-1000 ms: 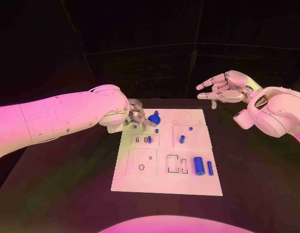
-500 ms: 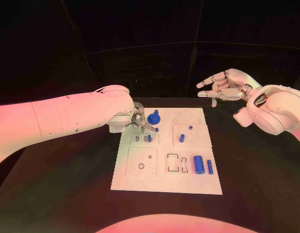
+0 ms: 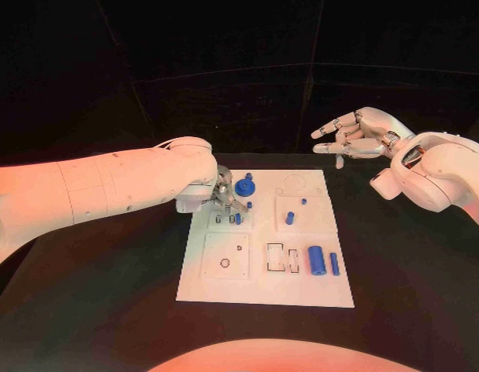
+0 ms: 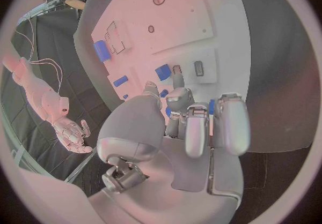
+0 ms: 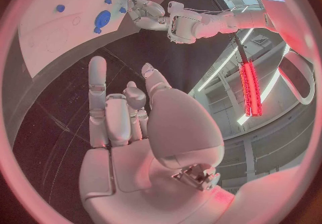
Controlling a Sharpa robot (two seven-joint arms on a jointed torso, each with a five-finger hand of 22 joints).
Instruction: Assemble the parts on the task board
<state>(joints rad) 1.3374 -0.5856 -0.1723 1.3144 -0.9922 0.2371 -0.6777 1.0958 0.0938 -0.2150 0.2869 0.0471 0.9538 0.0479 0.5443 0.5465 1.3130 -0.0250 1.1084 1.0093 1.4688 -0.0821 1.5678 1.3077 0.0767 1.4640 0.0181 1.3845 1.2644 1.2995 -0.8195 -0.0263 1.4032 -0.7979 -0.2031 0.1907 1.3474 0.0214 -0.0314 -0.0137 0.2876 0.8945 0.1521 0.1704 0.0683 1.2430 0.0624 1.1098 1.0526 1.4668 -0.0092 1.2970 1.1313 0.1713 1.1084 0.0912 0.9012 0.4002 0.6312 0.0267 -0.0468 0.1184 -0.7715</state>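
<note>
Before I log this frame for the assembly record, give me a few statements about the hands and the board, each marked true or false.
1. The left hand is over the far left part of the task board. True.
2. The right hand holds a blue part. False: it hangs above the table beyond the board, fingers apart, holding nothing.
3. A large blue cylinder lies near the board's near right corner. True.
4. The round blue part lies off the board on the black table. False: it sits on the board, beside the left hand.
</note>
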